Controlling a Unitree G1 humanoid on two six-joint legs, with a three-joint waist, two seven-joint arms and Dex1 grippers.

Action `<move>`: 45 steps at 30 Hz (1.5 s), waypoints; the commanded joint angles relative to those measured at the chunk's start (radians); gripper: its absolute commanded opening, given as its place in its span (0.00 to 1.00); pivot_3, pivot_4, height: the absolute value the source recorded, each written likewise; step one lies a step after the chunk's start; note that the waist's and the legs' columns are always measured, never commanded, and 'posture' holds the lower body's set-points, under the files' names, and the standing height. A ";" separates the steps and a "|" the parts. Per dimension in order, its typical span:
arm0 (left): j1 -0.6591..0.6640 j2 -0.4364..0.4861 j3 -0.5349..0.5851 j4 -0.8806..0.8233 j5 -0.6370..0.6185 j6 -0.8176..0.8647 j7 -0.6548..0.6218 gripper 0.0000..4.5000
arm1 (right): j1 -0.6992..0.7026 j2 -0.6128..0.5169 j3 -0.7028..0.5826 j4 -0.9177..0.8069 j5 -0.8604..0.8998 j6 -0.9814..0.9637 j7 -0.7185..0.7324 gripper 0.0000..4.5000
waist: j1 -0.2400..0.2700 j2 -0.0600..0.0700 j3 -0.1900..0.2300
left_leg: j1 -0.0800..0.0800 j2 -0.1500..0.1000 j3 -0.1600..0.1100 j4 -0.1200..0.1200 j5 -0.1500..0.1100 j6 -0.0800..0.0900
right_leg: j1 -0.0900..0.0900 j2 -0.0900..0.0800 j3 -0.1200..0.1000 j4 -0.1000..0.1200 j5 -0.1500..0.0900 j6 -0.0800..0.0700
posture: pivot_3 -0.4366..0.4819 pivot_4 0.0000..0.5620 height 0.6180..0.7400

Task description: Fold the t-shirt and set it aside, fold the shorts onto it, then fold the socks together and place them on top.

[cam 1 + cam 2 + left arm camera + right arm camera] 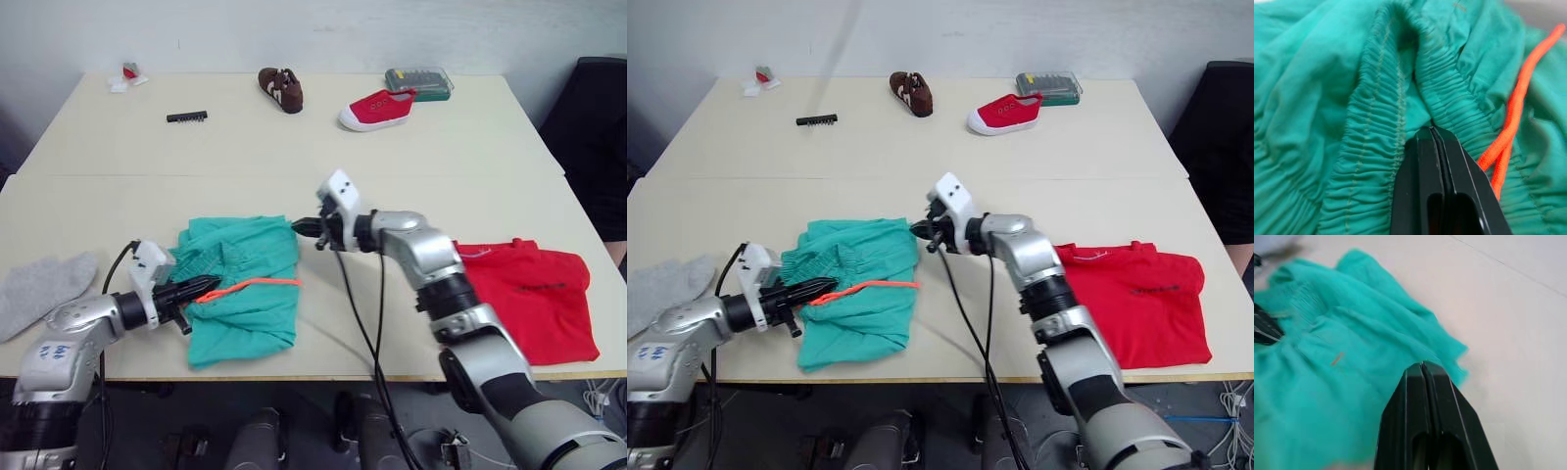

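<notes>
While both pairs of black fingers are pressed flat together, the left gripper (208,286) has its tips at the ruched elastic waistband of the shorts (245,294), and the right gripper (297,227) has its tips at the garment's far right corner. The right pair pinches no cloth; whether the left pair does cannot be told. The shorts are soft teal cloth, rumpled and creased into a rough rectangle, the gathered waistband turned toward the robot's left and the long axis running from the far edge back toward the near edge of the tabletop (294,147). An orange drawstring (257,284) lies in a thin line across them, left to right. Well apart to the right, the t-shirt (534,294) lies folded flat, smooth bright red cloth in a broad block by the near edge. At the left edge rest the socks (39,289), light grey knit, lying flat and slanted. Along the far side sit a red canvas shoe (377,108) with a white sole, a brown shoe (281,88), a black strip (186,117) and a clear plastic case (419,80).
</notes>
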 commanded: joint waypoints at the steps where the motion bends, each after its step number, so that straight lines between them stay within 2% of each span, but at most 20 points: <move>1: 0.018 0.063 0.139 -0.158 -0.181 0.112 -0.053 0.13 | 0.049 -0.087 -0.022 -0.237 0.163 0.300 0.090 0.13 | 0.001 0.000 0.000 | 0.000 0.000 0.000 0.000 0.000 0.000 | 0.000 0.000 0.000 0.000 0.000 0.000 | 0.48 0.27 1.00; 3: 0.042 0.113 0.180 -0.206 -0.235 0.165 -0.087 0.27 | 0.091 -0.135 -0.024 -0.305 0.228 0.428 0.110 0.28 | 0.000 0.000 0.000 | 0.000 0.000 0.000 0.000 -0.002 0.001 | 0.001 0.000 0.000 -0.001 0.000 0.000 | 0.48 0.27 1.00; 6: 0.062 0.167 0.210 -0.236 -0.265 0.195 -0.121 0.48 | 0.150 -0.153 0.007 -0.335 0.254 0.492 0.106 0.52 | 0.001 0.001 0.000 | 0.002 0.000 0.001 0.000 -0.004 0.001 | 0.002 0.000 0.001 -0.005 0.000 0.000 | 0.48 0.27 1.00; 12: 0.066 0.196 0.223 -0.234 -0.245 0.186 -0.120 0.90 | 0.140 -0.013 0.010 -0.182 0.236 0.485 0.006 0.99 | -0.002 0.001 0.001 | 0.004 0.002 0.005 0.000 -0.005 0.000 | 0.001 0.002 0.003 -0.003 0.000 0.000 | 0.48 0.27 1.00; 13: 0.067 0.198 0.224 -0.237 -0.245 0.185 -0.120 0.97 | 0.134 0.006 0.015 -0.155 0.230 0.474 -0.002 1.00 | -0.002 0.001 0.001 | 0.004 0.003 0.005 0.000 -0.005 0.000 | 0.000 0.003 0.003 -0.003 0.000 0.000 | 0.48 0.27 1.00; 14: 0.063 0.198 0.226 -0.243 -0.247 0.187 -0.114 0.99 | 0.125 0.042 0.013 -0.122 0.230 0.469 -0.017 1.00 | -0.001 0.001 0.001 | 0.004 0.003 0.006 0.000 -0.005 -0.001 | 0.001 0.003 0.004 -0.003 0.000 0.000 | 0.48 0.27 1.00; 20: 0.049 0.192 0.227 -0.255 -0.247 0.184 -0.093 0.99 | 0.072 0.214 0.011 -0.001 0.226 0.442 -0.087 1.00 | -0.004 0.001 0.001 | 0.005 0.005 0.007 0.000 -0.006 -0.003 | 0.000 0.005 0.005 -0.003 0.000 -0.001 | 0.48 0.27 1.00; 24: 0.044 0.188 0.224 -0.262 -0.251 0.184 -0.086 0.99 | 0.057 0.272 -0.010 0.074 0.201 0.406 -0.141 1.00 | -0.005 0.001 0.001 | 0.005 0.009 0.009 0.000 -0.007 -0.005 | 0.000 0.010 0.007 -0.002 0.000 -0.001 | 0.48 0.27 1.00; 27: 0.032 0.186 0.217 -0.263 -0.257 0.182 -0.086 1.00 | 0.056 0.289 -0.039 0.103 0.192 0.386 -0.182 0.86 | -0.004 0.001 0.001 | 0.006 0.009 0.009 0.000 -0.008 -0.005 | 0.000 0.011 0.007 -0.002 0.000 -0.002 | 0.48 0.27 1.00; 34: -0.006 0.175 0.183 -0.264 -0.289 0.195 -0.098 1.00 | 0.075 0.229 -0.065 -0.008 0.229 0.435 -0.175 0.31 | -0.002 0.001 0.001 | 0.005 0.009 0.009 0.000 -0.009 -0.005 | 0.000 0.011 0.009 -0.003 0.000 -0.003 | 0.48 0.27 1.00; 38: -0.092 0.152 0.126 -0.263 -0.350 0.230 -0.097 1.00 | 0.083 0.137 -0.120 -0.170 0.279 0.516 -0.184 0.00 | 0.007 0.001 0.001 | 0.004 0.009 0.009 0.001 -0.009 -0.004 | 0.000 0.010 0.009 -0.003 0.000 -0.003 | 0.48 0.27 1.00; 41: -0.168 0.125 0.080 -0.266 -0.402 0.266 -0.098 1.00 | 0.078 0.054 -0.204 -0.308 0.345 0.631 -0.209 0.00 | 0.021 0.001 0.001 | 0.003 0.008 0.009 0.002 -0.010 -0.002 | 0.000 0.010 0.009 -0.005 0.000 -0.002 | 0.48 0.27 1.00; 45: -0.284 0.068 -0.006 -0.275 -0.454 0.300 -0.098 1.00 | 0.064 -0.127 -0.398 -0.533 0.462 0.877 -0.227 0.00 | 0.027 0.002 0.001 | 0.001 0.008 0.009 0.001 -0.011 -0.002 | 0.000 0.012 0.008 -0.007 0.000 -0.002 | 0.48 0.27 1.00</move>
